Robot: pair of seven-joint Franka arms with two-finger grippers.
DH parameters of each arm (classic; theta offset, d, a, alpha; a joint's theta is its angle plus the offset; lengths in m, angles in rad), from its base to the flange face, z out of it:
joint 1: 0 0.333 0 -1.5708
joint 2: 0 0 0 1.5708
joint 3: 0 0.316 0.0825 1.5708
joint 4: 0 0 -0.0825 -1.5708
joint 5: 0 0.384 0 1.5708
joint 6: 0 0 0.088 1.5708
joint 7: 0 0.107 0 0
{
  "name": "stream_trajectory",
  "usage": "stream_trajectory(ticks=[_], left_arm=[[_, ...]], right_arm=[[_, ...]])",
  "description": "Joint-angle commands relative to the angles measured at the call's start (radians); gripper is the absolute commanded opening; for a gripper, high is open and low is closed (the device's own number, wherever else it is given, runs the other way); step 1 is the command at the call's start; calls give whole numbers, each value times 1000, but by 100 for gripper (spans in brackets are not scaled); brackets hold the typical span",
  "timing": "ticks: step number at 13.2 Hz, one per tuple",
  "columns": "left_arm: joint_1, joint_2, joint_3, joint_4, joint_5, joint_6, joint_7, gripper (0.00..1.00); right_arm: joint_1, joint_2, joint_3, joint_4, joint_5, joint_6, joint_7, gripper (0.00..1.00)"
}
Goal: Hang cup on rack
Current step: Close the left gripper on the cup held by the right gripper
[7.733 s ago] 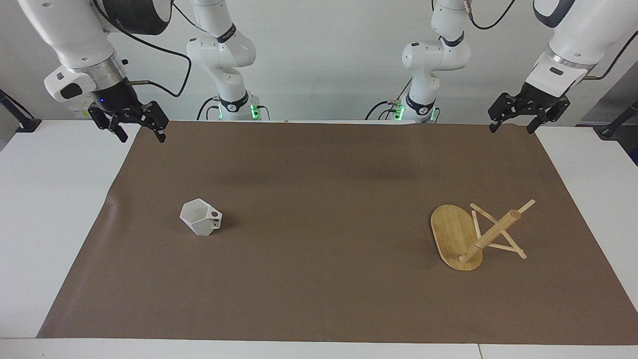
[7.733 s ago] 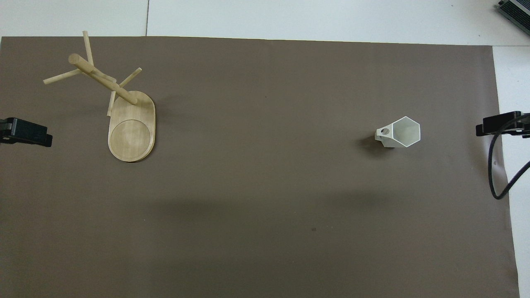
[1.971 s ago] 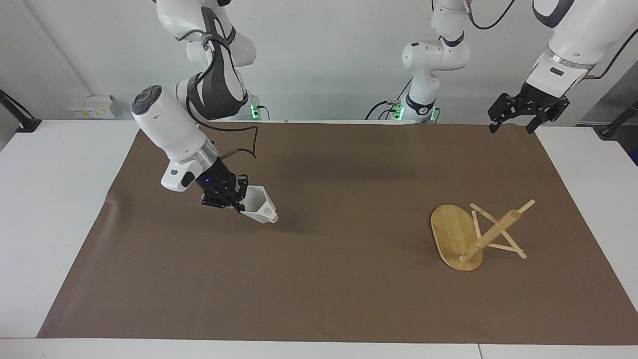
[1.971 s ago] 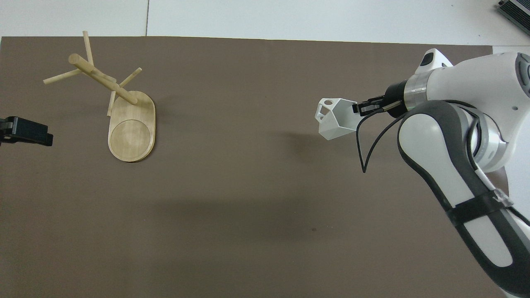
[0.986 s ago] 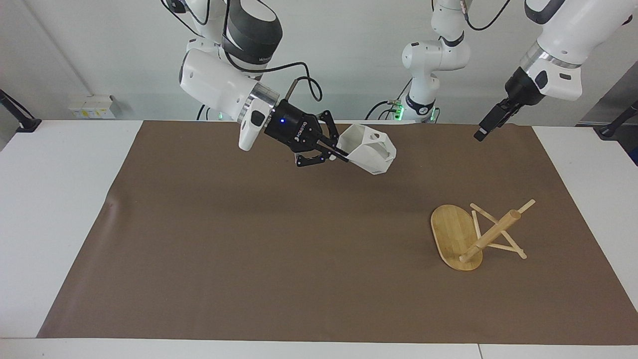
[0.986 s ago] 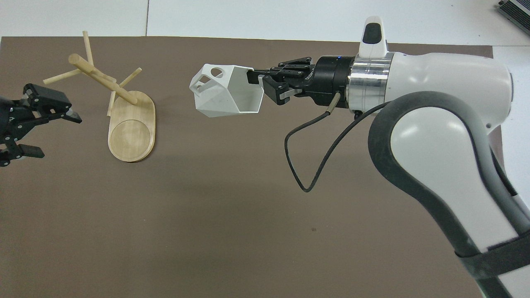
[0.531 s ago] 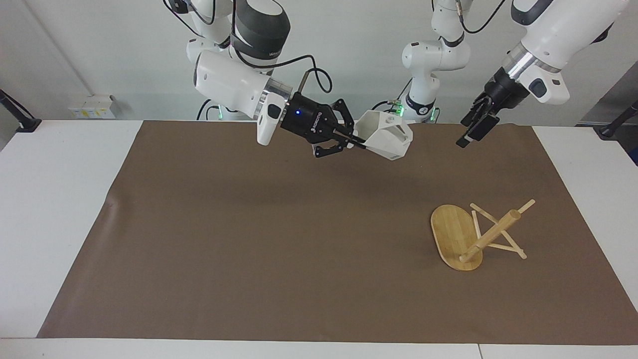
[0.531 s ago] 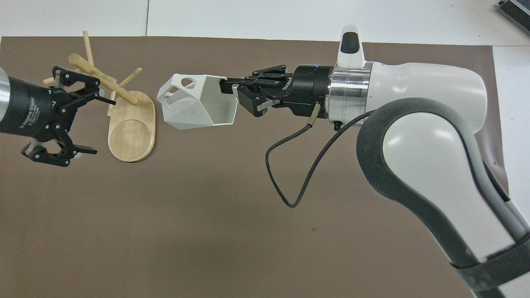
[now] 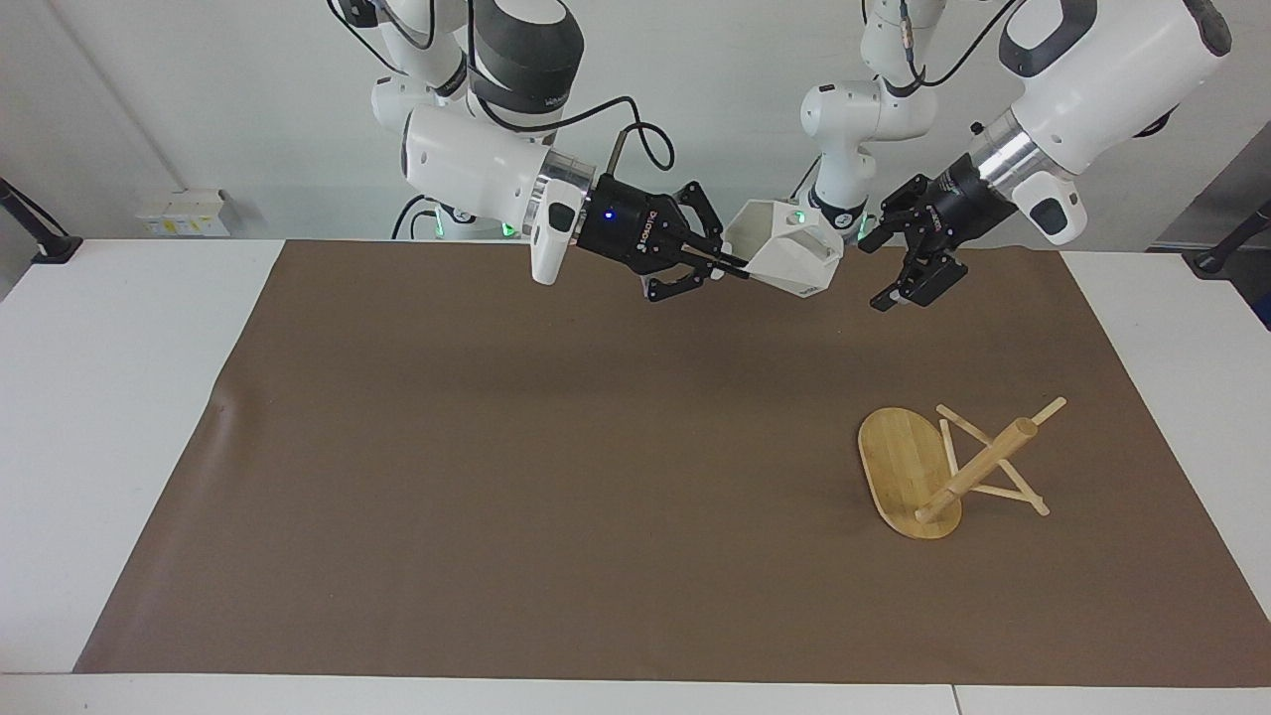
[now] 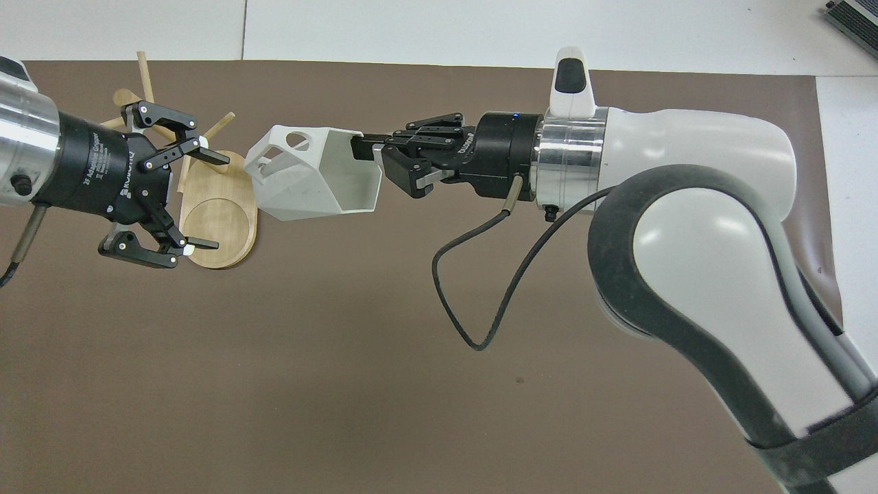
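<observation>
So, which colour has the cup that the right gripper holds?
Plain matte white; the cup in the right gripper shows best in the overhead view.

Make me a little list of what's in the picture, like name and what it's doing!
cup: up in the air, tipped sideways, held by its rim
right pincer: shut on the cup, over the mat
left pincer: open, in the air beside the cup, not touching it
rack: standing on the mat toward the left arm's end, nothing hanging on it
mat: brown, covering the table
job: cup not on the rack yet
</observation>
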Motion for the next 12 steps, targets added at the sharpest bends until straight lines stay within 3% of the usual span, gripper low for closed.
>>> stream_trajectory(ticks=[1, 12], left_arm=[[13, 11, 3, 29, -78, -23, -79, 100], [-19, 5, -15, -6, -155, 129, -319, 100]], right_arm=[[-18, 6, 15, 10, 16, -19, -24, 0], [-9, 0, 18, -4, -53, -13, 48, 0]])
